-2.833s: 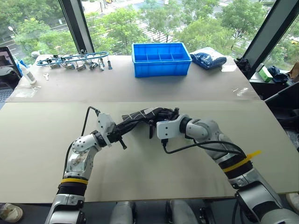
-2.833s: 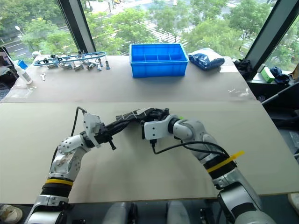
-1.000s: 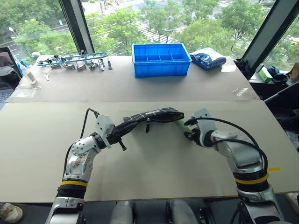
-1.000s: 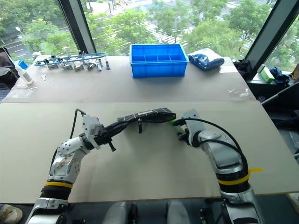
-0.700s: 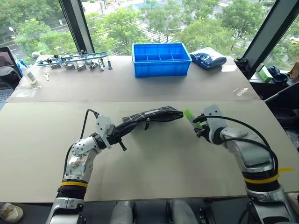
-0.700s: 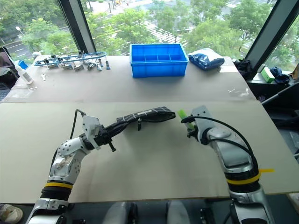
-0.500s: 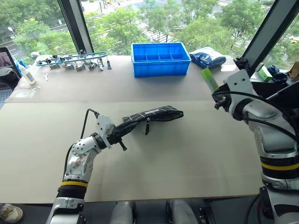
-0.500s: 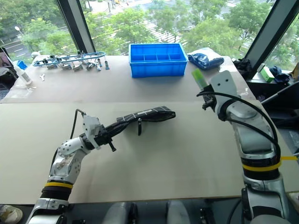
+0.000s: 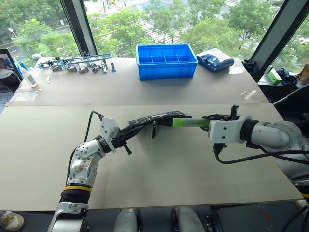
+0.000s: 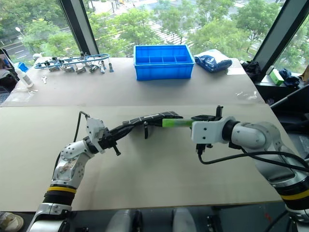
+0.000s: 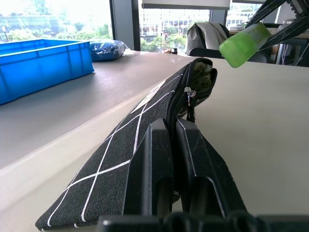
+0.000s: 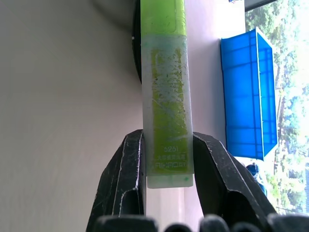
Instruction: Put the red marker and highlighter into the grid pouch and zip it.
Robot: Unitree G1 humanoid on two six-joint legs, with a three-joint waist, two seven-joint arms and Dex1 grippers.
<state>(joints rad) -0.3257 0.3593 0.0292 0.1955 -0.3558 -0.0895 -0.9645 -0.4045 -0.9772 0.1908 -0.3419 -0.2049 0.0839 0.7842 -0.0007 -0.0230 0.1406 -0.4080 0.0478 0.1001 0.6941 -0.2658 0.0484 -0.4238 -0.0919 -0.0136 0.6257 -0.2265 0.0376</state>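
Highlighter (image 9: 189, 123) swung back, cap apparently at grid pouch (image 9: 147, 121) mouth.

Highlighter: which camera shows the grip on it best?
The right wrist view: the highlighter sits clamped near its end between both fingers. Head views show it level, cap toward the grid pouch; left wrist view shows its cap.

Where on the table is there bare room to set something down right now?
Bare: the near beige table between both arms, and its far-left stretch. Crowded: the far edge, with metal tools, blue plastic bin and dark blue bag, and the middle, with the black grid pouch.
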